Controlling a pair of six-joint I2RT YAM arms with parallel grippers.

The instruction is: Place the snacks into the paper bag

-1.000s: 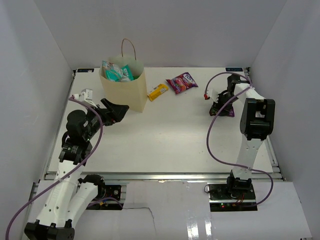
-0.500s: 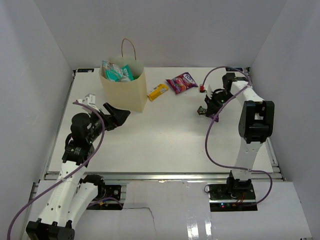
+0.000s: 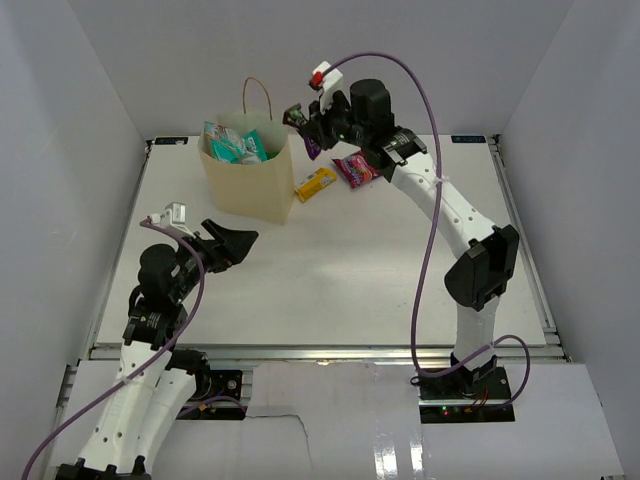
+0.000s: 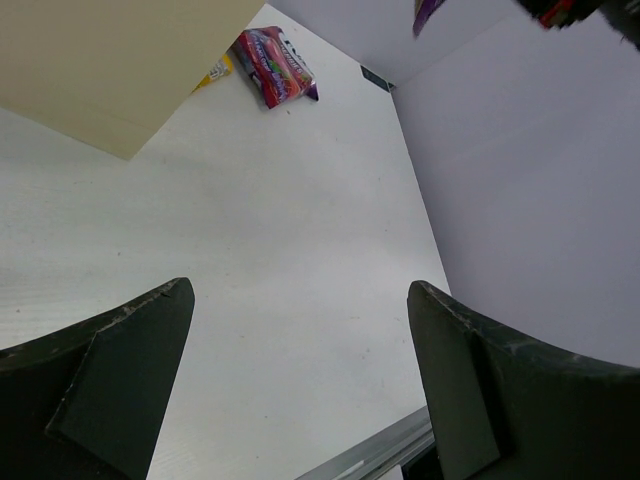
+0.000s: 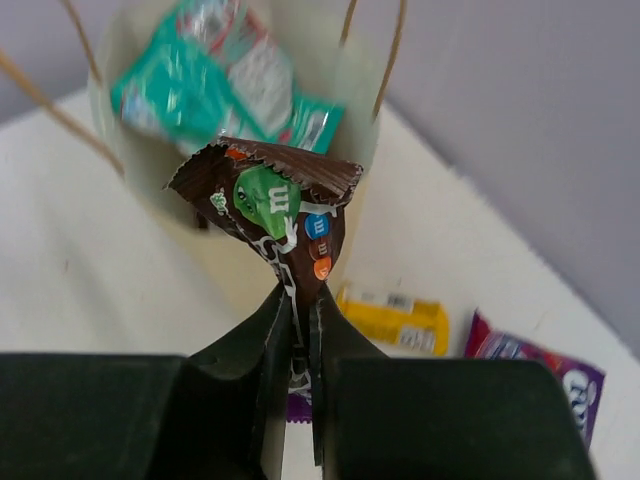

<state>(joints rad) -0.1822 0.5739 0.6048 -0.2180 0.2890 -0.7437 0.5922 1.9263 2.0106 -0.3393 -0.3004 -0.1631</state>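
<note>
The cream paper bag (image 3: 248,185) stands upright at the back left, with teal and green packets (image 3: 235,146) sticking out of its top. My right gripper (image 3: 305,125) is shut on the dark purple-brown candy pack (image 5: 285,215) and holds it in the air just right of the bag's rim (image 5: 345,105). The small yellow bar (image 3: 315,183) and the pink-magenta packet (image 3: 362,166) lie on the table right of the bag; both also show in the right wrist view, the bar (image 5: 395,320) and the packet (image 5: 540,375). My left gripper (image 3: 238,240) is open and empty, in front of the bag.
White walls close in the table (image 3: 340,270) on three sides. A metal rail (image 3: 320,352) runs along the near edge. The right arm's purple cable (image 3: 425,260) hangs in a loop over the right half.
My right arm has lifted the candy pack from the table's right side and swung it left and back, up beside the bag's top. My left gripper stayed open, shifting slightly.
</note>
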